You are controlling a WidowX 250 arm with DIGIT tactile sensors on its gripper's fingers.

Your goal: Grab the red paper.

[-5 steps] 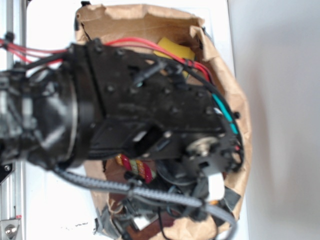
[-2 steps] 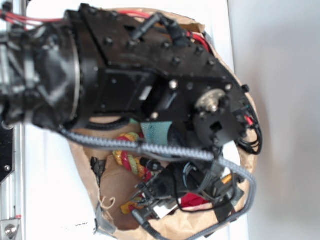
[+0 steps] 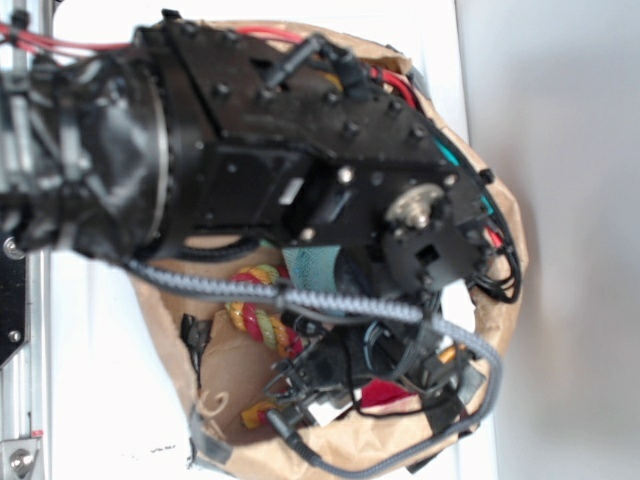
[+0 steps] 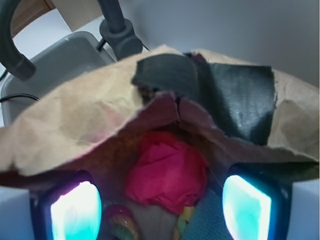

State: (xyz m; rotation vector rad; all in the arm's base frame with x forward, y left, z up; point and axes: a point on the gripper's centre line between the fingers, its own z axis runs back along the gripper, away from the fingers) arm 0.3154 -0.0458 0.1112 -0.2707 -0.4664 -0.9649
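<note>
Crumpled red paper ball sat inside your torn brown paper bag on the white table; gripper jaws apart, straddling it.

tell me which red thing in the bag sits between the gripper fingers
The red paper, a crumpled plain red ball centred between the fingers; the rope toy is twisted red, yellow and green.

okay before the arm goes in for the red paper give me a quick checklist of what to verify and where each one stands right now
1. Red paper in wrist view: ok, centred between the fingers.
2. Gripper open: ok, fingers spread wider than the paper.
3. Paper not yet held: ok, fingers apart from it.
4. Path clear: not ok, the torn bag edge with black tape overhangs the paper.
5. Rope toy out of the grasp: cannot tell, something colourful lies near the left finger.
6. Depth to paper: cannot tell, the arm hides it in the exterior view.
</note>
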